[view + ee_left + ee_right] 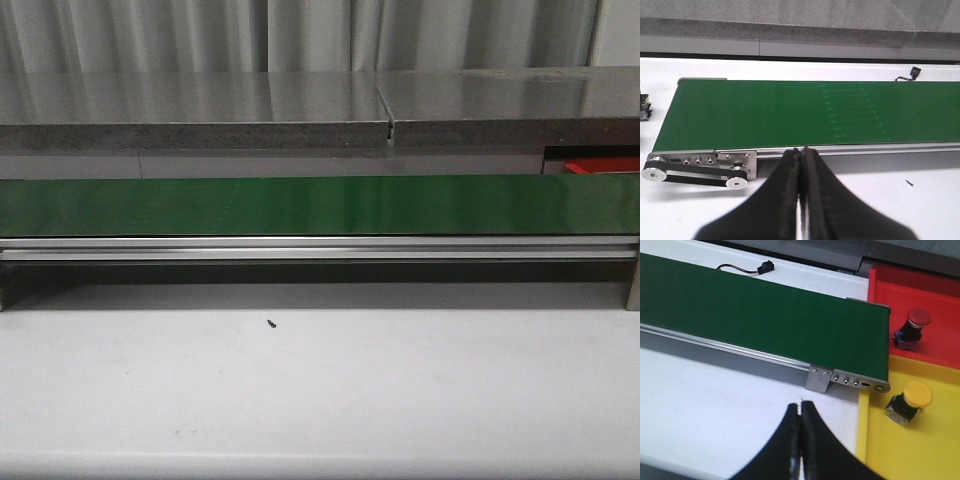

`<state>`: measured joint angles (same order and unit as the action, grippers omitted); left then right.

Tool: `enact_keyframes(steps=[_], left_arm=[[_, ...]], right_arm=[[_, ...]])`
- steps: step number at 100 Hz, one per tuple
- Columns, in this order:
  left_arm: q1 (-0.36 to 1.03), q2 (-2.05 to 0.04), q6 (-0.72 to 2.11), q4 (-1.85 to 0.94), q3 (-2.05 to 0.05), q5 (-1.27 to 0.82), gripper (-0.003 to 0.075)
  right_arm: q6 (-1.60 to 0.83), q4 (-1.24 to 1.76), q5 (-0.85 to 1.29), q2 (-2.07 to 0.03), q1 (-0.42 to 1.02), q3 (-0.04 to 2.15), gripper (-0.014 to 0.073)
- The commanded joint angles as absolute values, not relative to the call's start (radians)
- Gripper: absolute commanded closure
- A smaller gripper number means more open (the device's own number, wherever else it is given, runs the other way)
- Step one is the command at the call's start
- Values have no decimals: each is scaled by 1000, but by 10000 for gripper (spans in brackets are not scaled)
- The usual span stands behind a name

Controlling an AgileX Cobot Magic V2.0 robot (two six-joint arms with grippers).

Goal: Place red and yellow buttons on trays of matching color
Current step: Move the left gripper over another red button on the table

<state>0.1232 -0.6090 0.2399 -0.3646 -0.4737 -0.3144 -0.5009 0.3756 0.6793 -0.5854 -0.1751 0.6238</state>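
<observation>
Both of our grippers are pressed shut on nothing: the left gripper [801, 172] and right gripper [801, 420] each hang just short of the green conveyor belt [765, 320]. Beyond our right fingertips, past the belt's end, the red button [912, 327] sits on the red tray [935, 290] and the yellow button [910, 400] on the yellow tray [920, 450], so we judge the sorting done as far as we can see. Only the right wrist view shows the buttons; the front view catches just a red sliver [600, 164] of tray.

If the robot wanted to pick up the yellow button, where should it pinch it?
Probably by the dark body under the cap. The yellow button stands upright on the yellow tray, and its round cap would likely slip. The right gripper, now shut, is nearest: open it, come from above and close across the body's flat sides.
</observation>
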Motion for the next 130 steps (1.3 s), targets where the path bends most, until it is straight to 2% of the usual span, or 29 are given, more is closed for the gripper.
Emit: enact_keyframes(steps=[1, 7, 14, 26, 31, 36, 54, 82, 101, 130], left_arm=[[111, -606, 223, -384, -553, -280, 640], [95, -606, 219, -381, -601, -305, 573], [69, -608, 219, -378, -654, -326, 459], [11, -638, 219, -351, -747, -383, 194], [-14, -665, 219, -325, -779, -402, 123], [-44, -694, 214, -294, -808, -417, 90], [-205, -843, 136, -281, -897, -428, 90], [-436, -1216, 129, -358, -1043, -508, 92], [-482, -1440, 129, -365, -1130, -548, 92], [-484, -1615, 129, -361, -1221, -546, 92]], right_arm=[[-508, 394, 624, -584, -172, 648, 660], [-508, 394, 624, -584, -172, 648, 660], [-508, 394, 624, -584, -172, 648, 660], [-508, 394, 624, -584, -172, 648, 660], [-508, 394, 624, -584, -172, 648, 660], [-508, 394, 624, -584, -172, 648, 660], [-508, 394, 624, -584, -172, 648, 660], [-508, 394, 624, -584, -172, 648, 660], [-508, 394, 624, -584, -172, 648, 660], [-508, 394, 624, -584, -172, 648, 660]])
